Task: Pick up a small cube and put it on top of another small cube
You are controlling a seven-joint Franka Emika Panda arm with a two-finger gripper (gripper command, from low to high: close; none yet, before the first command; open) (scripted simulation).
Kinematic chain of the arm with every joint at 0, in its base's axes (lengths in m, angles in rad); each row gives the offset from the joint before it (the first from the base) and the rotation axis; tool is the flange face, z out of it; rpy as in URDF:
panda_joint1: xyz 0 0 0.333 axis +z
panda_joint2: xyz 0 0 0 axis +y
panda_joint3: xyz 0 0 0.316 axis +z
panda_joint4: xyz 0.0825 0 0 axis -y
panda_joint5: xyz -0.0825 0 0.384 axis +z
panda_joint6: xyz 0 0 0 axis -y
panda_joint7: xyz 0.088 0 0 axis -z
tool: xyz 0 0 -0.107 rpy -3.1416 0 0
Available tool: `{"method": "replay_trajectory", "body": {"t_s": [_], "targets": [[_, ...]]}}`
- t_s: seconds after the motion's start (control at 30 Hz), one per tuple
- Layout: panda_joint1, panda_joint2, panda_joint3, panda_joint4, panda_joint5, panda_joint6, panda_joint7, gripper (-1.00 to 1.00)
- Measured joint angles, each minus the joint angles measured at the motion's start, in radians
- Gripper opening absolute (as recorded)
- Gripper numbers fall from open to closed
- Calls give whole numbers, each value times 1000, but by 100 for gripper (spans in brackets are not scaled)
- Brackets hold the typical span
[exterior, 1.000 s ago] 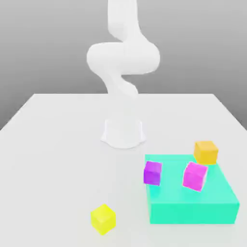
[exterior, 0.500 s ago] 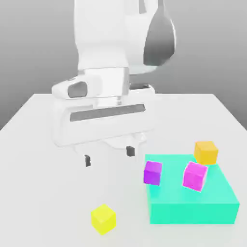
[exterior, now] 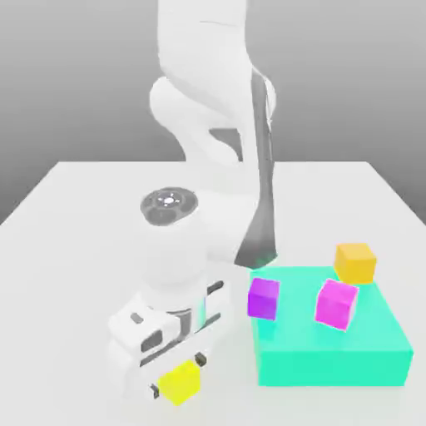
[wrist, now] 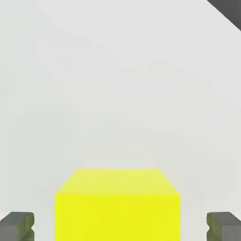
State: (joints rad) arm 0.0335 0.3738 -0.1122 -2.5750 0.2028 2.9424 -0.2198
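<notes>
Your yellow cube (exterior: 180,383) sits on the bench (exterior: 66,308), between the tips of the end effector (exterior: 177,376), which stand apart with a gap on either side in the hand view; you don't have it clamped. The tips line up with two opposite faces, so closing should meet them flat and centre the cube rather than twist it.

Taking 12 o'clock as the far side of the exterior view, the teal block (exterior: 333,366) lies at 2 o'clock from your cube. At about 1 o'clock on its top is the orange cube (exterior: 355,263), your target, its upper face bare to take a load. The magenta cube (exterior: 336,304) sits near the block's middle and the purple one (exterior: 264,299) towards 9 o'clock; lift high before crossing, or you could clip either.
</notes>
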Motion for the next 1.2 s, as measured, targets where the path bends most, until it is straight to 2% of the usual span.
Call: {"method": "replay_trajectory", "body": {"t_s": [0.13,0.33,0.43,0.57,0.9,0.97,1.1,1.13,1.2], "targets": [[-1,2,1,0,0,0,0,-100],[46,-186,-60,-27,-81,-143,72,-100],[102,-285,4,-26,-47,-210,57,-100],[263,-426,78,-46,-2,-306,19,-100],[541,-787,310,-208,-28,-543,-64,-100],[554,-780,339,-245,-51,-520,-67,-100],[547,-657,365,-284,-70,-364,-57,-100],[544,-631,368,-291,-74,-331,-54,100],[544,-631,368,-291,-74,-332,-54,100]]}}
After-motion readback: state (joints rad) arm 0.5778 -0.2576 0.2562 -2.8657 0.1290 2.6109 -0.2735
